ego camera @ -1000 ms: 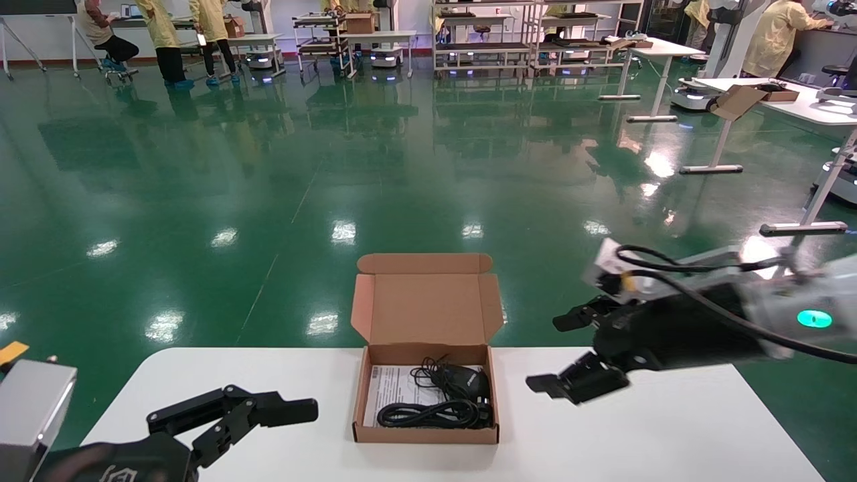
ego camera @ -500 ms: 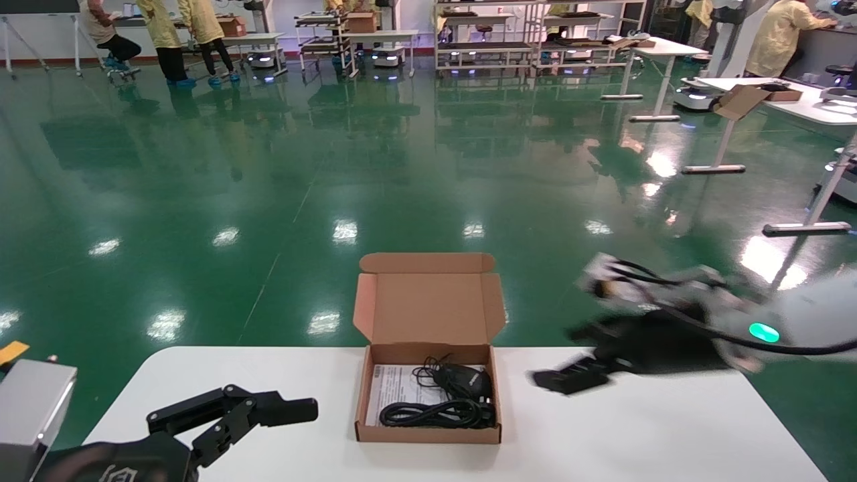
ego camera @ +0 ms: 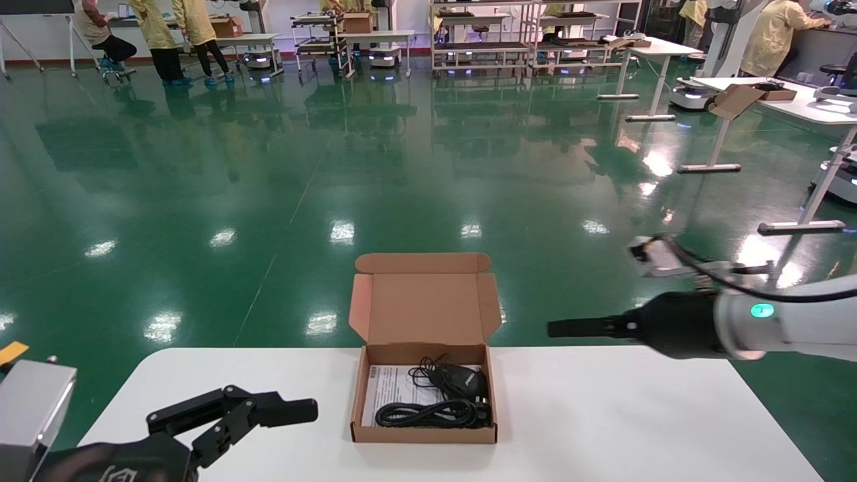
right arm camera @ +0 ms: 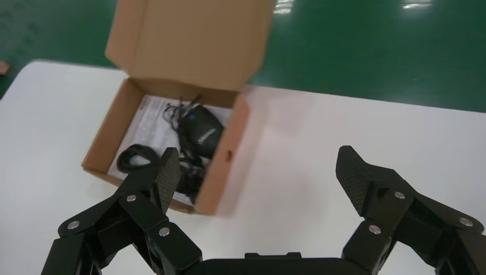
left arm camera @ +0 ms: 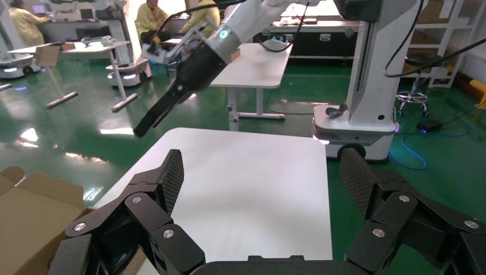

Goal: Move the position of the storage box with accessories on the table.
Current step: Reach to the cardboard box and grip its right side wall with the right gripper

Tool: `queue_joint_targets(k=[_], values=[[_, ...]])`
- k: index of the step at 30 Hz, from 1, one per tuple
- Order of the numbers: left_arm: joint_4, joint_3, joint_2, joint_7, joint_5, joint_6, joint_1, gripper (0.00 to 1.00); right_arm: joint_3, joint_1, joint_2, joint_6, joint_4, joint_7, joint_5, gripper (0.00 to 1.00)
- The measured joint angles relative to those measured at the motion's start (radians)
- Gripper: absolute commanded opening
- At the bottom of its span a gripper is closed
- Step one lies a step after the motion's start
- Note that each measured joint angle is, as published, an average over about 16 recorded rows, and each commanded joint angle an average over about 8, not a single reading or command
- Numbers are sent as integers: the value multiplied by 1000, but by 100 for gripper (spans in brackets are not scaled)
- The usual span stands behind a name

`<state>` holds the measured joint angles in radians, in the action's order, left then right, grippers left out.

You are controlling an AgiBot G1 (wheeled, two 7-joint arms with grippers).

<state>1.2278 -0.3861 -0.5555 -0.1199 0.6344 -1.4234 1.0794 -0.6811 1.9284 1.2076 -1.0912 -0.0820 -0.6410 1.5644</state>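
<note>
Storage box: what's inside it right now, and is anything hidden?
The storage box lies open, holding a black mouse, a coiled black cable and a white printed sheet beneath them. The mouse and cable cover much of the sheet; anything under it cannot be seen.

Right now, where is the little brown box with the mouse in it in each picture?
Head view: the storage box sits mid-table near the far edge, lid up, between the left pincer and the raised right pincer.
Left wrist view: only a cardboard flap shows at the picture's edge.
Right wrist view: the box lies open below the open right pincer.
Shared landmark: the white table.
</note>
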Motion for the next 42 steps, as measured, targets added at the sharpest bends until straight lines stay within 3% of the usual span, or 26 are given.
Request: queue_joint_targets(k=[14,25,35,38,42], values=[[0,0,0,0,0,0,0,100,-27,-124,138,176,77,-85,39,100],[0,0,0,0,0,0,0,100,-59,-242,153,265,196,-157,59,100],[0,0,0,0,0,0,0,100,-96,-294,152,316,246,-211,58,100],[0,0,0,0,0,0,0,100,-105,-303,152,328,254,-221,54,81],[0,0,0,0,0,0,0,100,-116,-313,152,341,262,-231,46,31]])
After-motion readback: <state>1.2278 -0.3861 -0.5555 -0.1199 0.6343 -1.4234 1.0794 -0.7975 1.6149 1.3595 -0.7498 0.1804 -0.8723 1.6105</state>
